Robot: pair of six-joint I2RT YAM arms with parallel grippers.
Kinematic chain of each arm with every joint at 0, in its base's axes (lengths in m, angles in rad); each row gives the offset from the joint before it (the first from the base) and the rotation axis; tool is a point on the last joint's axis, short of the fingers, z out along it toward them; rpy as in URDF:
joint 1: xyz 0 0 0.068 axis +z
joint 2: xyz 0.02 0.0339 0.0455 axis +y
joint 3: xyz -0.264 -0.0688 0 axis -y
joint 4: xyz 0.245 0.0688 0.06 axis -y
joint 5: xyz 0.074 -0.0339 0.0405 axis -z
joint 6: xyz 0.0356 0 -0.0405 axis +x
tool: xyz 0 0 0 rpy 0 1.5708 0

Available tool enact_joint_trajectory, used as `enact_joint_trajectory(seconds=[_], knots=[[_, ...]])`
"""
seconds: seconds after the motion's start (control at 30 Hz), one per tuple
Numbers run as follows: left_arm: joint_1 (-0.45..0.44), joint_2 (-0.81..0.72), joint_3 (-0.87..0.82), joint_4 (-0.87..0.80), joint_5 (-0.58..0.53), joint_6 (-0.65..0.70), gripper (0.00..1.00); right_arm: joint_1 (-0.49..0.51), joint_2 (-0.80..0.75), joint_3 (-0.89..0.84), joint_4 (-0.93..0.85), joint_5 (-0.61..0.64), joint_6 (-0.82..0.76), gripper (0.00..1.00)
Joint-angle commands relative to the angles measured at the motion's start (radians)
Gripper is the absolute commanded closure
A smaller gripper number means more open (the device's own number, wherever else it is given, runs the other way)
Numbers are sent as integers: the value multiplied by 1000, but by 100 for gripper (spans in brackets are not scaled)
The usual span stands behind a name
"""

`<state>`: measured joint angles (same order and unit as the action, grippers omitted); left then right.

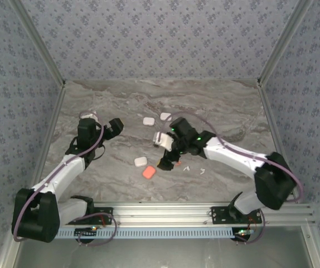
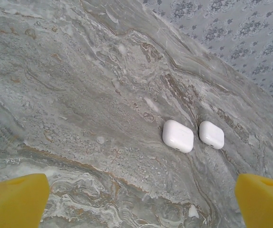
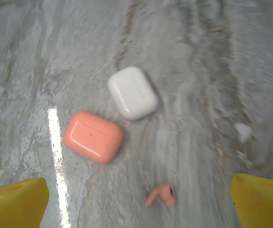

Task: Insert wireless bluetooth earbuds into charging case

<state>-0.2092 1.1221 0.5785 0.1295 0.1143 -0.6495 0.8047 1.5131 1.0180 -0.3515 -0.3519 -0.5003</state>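
1. Yellow fingertip pads (image 3: 15, 202) of the right tool (image 3: 137, 203) are sitting wide apart at the bottom corners of the right wrist view, gripping nothing.
2. Between them, toward 6 o'clock in that view, a tiny orange-red bent plastic earbud (image 3: 160, 195) is lying loose on the grey marbled worktop (image 3: 198, 57), outside any case.
3. A rounded-square orange-red charging case (image 3: 92, 137) is resting at about 10 o'clock from that earbud. A glossy white rounded-square case (image 3: 132, 92) is lying just beside it, at about 11 o'clock from the earbud. Both lids are looking shut.
4. That earbud is looking very light, rigid and smooth, so it is probably going to skid or flick away under an off-centre pinch. Closing squarely across its bulbous head, near the stem joint, is seeming the safest hold.
5. In the left wrist view, the left tool (image 2: 139, 199) is hanging equally wide and empty, facing two more closed white cases (image 2: 178, 135) toward 4 o'clock.
6. Overhead, two small white stemmed earbuds (image 1: 186, 167) are lying at 3 o'clock from the orange-red case.
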Motion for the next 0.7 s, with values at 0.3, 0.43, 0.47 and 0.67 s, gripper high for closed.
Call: enact_joint_trajectory(seconds=[0.3, 0.43, 0.47, 0.67], knots=[[9, -30, -14, -13, -15, -20, 1, 97, 405, 348, -114, 62, -228, 18], [11, -33, -14, -20, -23, -18, 1, 106, 480, 411, -138, 73, -240, 27], [11, -35, -14, -21, -25, -16, 1, 108, 495, 424, -147, 73, -242, 28], [14, -31, -16, -23, -27, -14, 1, 123, 547, 451, -167, 67, -251, 33]])
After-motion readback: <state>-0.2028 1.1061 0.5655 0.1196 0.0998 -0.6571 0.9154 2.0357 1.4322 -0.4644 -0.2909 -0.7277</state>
